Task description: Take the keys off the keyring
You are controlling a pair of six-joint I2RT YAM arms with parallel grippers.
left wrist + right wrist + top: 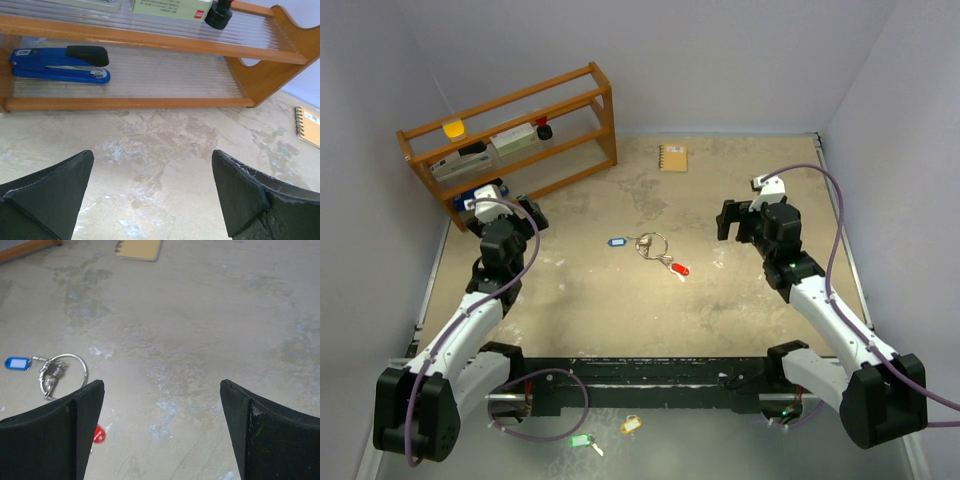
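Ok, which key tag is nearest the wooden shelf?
The blue tag, left of the keyring; the red tag, green tag and yellow tag lie farther off.

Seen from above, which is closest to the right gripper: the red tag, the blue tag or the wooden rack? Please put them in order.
1. The red tag, just left of the right gripper, slightly nearer the arm bases.
2. The blue tag, farther left, past the keyring.
3. The wooden rack, in the far left corner.

Open tabletop (620,300) was seen on every side of the keyring (652,243). The far-left corner was taken up by a wooden rack (609,125); a notebook (673,157) was laid near the back wall.
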